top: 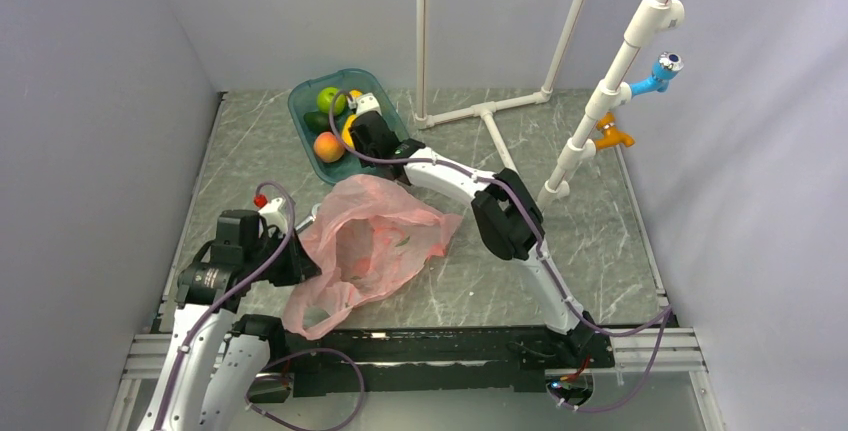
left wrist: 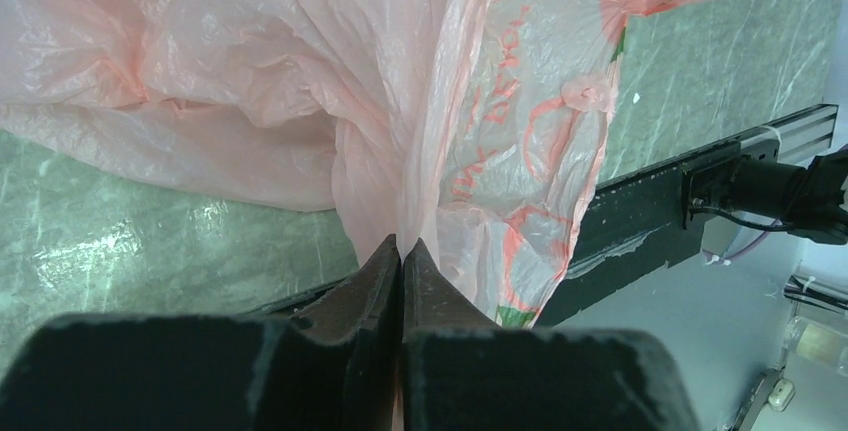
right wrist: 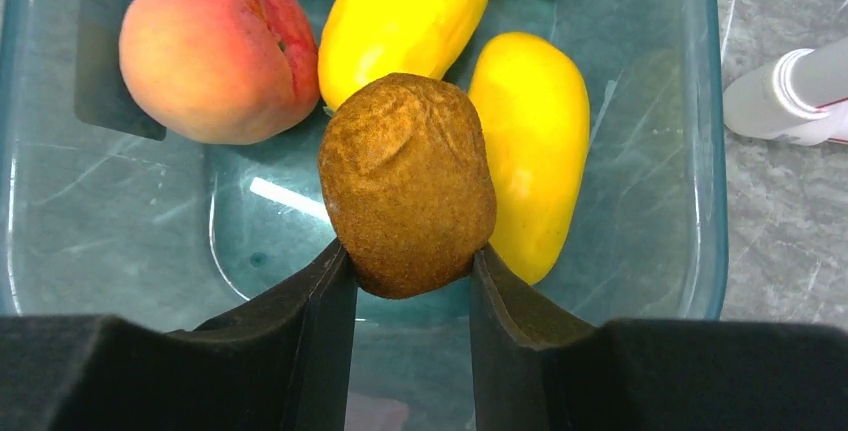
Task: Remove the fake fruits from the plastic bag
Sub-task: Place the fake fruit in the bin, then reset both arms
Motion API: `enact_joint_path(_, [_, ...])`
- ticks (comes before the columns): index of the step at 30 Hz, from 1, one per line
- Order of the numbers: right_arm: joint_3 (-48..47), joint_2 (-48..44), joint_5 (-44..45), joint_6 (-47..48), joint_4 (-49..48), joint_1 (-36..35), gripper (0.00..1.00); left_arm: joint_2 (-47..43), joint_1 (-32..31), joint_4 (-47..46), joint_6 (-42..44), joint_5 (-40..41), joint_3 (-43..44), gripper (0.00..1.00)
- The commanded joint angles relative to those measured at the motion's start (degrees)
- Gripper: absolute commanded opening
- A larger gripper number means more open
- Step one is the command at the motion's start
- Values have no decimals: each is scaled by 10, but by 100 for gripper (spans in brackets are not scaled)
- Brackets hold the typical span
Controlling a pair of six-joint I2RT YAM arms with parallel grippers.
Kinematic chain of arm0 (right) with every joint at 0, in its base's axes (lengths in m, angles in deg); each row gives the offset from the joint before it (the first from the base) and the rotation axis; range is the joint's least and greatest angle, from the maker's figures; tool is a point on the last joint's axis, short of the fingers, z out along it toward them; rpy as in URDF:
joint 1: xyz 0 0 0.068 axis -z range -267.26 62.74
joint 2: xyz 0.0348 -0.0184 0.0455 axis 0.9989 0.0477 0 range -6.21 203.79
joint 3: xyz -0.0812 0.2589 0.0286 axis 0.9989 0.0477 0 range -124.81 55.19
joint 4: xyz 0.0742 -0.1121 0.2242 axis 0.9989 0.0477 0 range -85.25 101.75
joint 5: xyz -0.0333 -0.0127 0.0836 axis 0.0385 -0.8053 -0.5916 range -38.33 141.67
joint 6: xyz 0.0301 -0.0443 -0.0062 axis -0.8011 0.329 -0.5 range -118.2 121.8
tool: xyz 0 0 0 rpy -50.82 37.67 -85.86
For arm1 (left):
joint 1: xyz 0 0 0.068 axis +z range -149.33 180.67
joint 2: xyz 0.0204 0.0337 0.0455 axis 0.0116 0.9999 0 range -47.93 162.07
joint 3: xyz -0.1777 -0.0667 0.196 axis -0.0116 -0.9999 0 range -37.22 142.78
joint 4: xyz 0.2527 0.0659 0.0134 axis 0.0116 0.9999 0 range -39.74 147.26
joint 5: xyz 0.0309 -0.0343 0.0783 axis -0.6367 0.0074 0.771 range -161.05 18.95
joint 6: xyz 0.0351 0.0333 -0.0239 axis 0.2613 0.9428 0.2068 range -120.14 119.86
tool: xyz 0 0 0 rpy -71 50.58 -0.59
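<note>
The pink plastic bag [top: 375, 241] lies crumpled in the middle of the table. My left gripper [top: 300, 256] is shut on a fold of the bag [left wrist: 300, 71] at its near-left edge, the jaws [left wrist: 402, 246] pressed together on the film. My right gripper [right wrist: 410, 261] is over the teal tray [top: 300, 101] and is opening around a brown fuzzy kiwi-like fruit [right wrist: 408, 186], with the jaws at its lower sides. In the tray below lie a red-and-yellow peach [right wrist: 215, 51] and two yellow oblong fruits [right wrist: 405, 16] [right wrist: 530, 141]. The bag looks empty inside.
A bright green apple [top: 330, 99] and a dark green avocado [top: 318, 121] also lie in the tray. A white pipe frame [top: 487, 111] with blue [top: 660, 73] and orange [top: 612, 133] taps stands at the back right. Walls close in both sides.
</note>
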Motion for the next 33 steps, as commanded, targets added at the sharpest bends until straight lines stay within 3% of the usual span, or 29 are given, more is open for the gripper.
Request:
enact_joint_path(1, [-68,-1,5,19,26,4,50,4,4,-23,17,-21,-2,10])
enact_joint_path(3, [-62,-8,-1,19,26,4,70,5,5,-30,17,-30,-6,15])
enact_joint_path(6, [-54,-25,-9,17,31,4,81,21,4,-51,17,-76,-16,29])
enact_joint_path(11, [-18,-90,-8,5,61,4,83,52,4,-161,-56,-174,-47,35])
enact_joint_path(18, [175,-287,-16,-21,47,5,86,113,-48,-257,-79,-177,-6,54])
enact_joint_path(23, [307,-446,-19,-15,68,6,99,184,-51,-145,26,-177,101,75])
enact_joint_path(26, [370,-546,-17,-7,89,5,100,160,-51,-106,64,-162,158,96])
enact_joint_path(33, [433,-707,3,-18,159,7,100,123,-51,-42,52,-92,282,100])
